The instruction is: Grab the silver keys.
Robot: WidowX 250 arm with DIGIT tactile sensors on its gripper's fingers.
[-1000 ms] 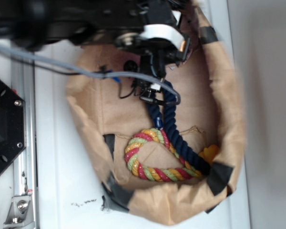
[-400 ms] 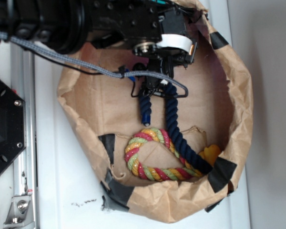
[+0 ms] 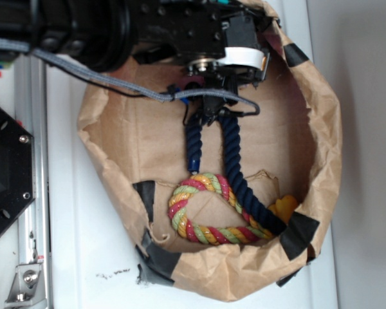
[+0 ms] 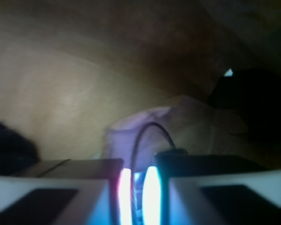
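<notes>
**Gripper pinched narrow over the bag, keys not in sight**

Gripper (image 3: 209,118) first: mine hangs inside the brown paper bag (image 3: 321,129), close to the bag's far rim, with the rest of my black arm lying across that rim. From the wrist view the gripper (image 4: 136,171) shows its two pale fingers (image 4: 61,173) drawn almost together, with only a thin glowing slit between them. A thin dark wire loop (image 4: 152,126) rises out of that slit and curves over toward the right finger. I cannot tell what the loop belongs to, nor whether the pads are truly clamping it.

The silver keys do not show plainly in either view. No fanned metal blades are visible on the bag's floor or at my fingertips, so I cannot say where in the bag they lie. Behind the wire loop there is only a pale, crumpled fold against the bag's wall (image 4: 61,84).

The navy blue rope (image 3: 235,167) arches up to my gripper at the middle of the bag. One short end hangs down on the left. The longer strand runs down toward the bag's near right corner. In the wrist view the rope (image 4: 9,147) is a dark blur at the left edge, beside the left finger. Whether it is caught on me or merely draped, I cannot tell.

The multicoloured rope ring (image 3: 202,215) lies flat on the bag's floor near the near rim. The navy rope's long strand crosses its right side, and the short end reaches just to its top. A small yellow thing (image 3: 283,207) peeks out at the bag's near right corner, beside a patch of black tape (image 3: 299,235) on the rim. A grey cable (image 3: 116,84) crosses the bag's left rim toward my wrist.
</notes>
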